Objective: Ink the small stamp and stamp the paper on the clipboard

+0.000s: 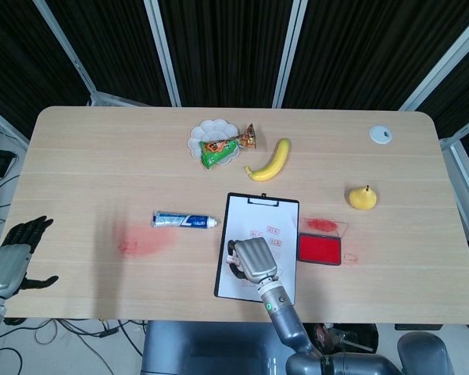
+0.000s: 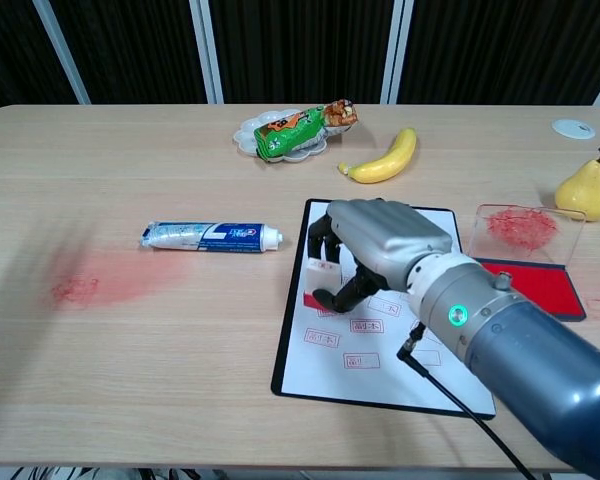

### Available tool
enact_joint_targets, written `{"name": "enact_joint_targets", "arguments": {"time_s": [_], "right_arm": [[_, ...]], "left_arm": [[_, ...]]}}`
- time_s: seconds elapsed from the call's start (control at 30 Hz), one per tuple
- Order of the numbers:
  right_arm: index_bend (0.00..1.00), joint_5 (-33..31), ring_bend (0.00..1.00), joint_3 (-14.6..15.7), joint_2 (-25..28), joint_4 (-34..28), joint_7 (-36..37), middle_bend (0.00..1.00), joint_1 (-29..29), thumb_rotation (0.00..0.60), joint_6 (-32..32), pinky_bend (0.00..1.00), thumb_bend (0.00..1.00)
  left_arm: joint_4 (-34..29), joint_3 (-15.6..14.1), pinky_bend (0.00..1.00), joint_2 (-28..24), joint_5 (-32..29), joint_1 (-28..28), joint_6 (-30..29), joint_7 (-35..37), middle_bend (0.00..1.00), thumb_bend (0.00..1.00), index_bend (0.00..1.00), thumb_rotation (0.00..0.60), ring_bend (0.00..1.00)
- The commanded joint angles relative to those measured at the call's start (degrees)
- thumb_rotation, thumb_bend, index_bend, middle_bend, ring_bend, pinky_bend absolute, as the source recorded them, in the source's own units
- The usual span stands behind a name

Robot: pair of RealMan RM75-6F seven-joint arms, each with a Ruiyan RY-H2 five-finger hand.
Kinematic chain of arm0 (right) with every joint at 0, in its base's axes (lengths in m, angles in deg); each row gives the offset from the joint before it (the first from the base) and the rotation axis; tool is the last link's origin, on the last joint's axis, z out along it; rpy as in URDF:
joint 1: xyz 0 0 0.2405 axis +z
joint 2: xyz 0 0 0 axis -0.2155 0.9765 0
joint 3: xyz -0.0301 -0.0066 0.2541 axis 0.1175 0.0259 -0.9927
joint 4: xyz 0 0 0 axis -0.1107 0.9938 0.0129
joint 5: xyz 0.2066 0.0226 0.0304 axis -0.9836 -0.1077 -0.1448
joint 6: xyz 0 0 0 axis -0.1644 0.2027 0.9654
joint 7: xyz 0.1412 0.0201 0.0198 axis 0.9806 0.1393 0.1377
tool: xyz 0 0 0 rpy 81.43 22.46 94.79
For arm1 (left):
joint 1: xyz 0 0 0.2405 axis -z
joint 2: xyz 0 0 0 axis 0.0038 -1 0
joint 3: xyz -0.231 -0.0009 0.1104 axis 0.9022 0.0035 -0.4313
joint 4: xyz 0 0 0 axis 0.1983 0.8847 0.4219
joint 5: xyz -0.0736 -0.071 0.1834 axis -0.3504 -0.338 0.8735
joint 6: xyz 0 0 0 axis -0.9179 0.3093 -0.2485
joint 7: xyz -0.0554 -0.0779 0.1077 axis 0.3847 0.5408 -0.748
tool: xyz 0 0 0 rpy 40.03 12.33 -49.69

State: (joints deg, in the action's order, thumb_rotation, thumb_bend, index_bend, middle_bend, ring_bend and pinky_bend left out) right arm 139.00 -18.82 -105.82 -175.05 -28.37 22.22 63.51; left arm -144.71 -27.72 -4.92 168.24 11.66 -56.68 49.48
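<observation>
A black clipboard (image 1: pixel 233 205) (image 2: pixel 298 305) holds white paper (image 1: pixel 285 223) (image 2: pixel 380 375) marked with several red stamp prints. My right hand (image 1: pixel 252 258) (image 2: pixel 380 245) grips the small white stamp (image 2: pixel 321 276) and moves it just above the paper's left side. In the head view the hand hides the stamp. The red ink pad (image 1: pixel 320 248) (image 2: pixel 535 285) lies open just right of the clipboard, its clear lid (image 1: pixel 325 226) (image 2: pixel 525 228) behind it. My left hand (image 1: pixel 14 258) hangs open off the table's left front edge, holding nothing.
A toothpaste tube (image 1: pixel 184 221) (image 2: pixel 212 236) lies left of the clipboard, with a red smear (image 1: pixel 144 240) (image 2: pixel 90 280) on the table to its left. A banana (image 1: pixel 270 161) (image 2: pixel 384 158), a snack packet on a white plate (image 1: pixel 211 131) (image 2: pixel 250 130), a pear (image 1: pixel 362 197) (image 2: pixel 587 187) and a white disc (image 1: pixel 381 134) sit further back.
</observation>
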Motion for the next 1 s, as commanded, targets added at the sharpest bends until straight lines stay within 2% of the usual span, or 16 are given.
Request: {"name": "enact_joint_targets", "arguments": {"time_s": [0.03, 0.4, 0.6, 0.8, 1.0], "right_arm": [[0.92, 0.53, 0.89, -1.04, 2.17, -2.49, -0.27, 0.81, 0.22, 0.600, 0.88, 0.82, 0.76], [0.92, 1.67, 0.88, -0.82, 11.99, -8.74, 1.13, 0.80, -2.45, 0.600, 3.73, 0.81, 0.76], [0.92, 4.06, 0.86, 0.99, 20.63, -12.14, 5.11, 0.79, -5.93, 0.600, 5.68, 0.80, 0.74], [0.92, 5.70, 0.85, 3.85, 27.68, -12.12, 10.20, 0.78, -10.06, 0.600, 7.51, 0.79, 0.70], [0.92, 6.45, 0.84, 5.82, 31.38, -10.39, 14.80, 0.76, -12.91, 0.600, 8.22, 0.78, 0.68]], "left_arm": [[0.05, 0.05, 0.00, 0.11, -0.11, -0.03, -0.12, -0.25, 0.00, 0.02, 0.00, 0.600, 0.00], [0.51, 0.36, 0.00, 1.18, 0.06, -0.57, -1.93, -1.80, 0.00, 0.02, 0.00, 0.600, 0.00], [0.81, 0.60, 0.00, 1.90, 0.13, -1.01, -3.25, -2.91, 0.00, 0.02, 0.00, 0.600, 0.00], [1.04, 0.69, 0.00, 2.19, 0.50, -1.28, -4.04, -3.15, 0.00, 0.02, 0.00, 0.600, 0.00], [1.27, 0.57, 0.00, 2.29, 1.21, -1.43, -4.56, -3.36, 0.00, 0.02, 0.00, 0.600, 0.00]]}}
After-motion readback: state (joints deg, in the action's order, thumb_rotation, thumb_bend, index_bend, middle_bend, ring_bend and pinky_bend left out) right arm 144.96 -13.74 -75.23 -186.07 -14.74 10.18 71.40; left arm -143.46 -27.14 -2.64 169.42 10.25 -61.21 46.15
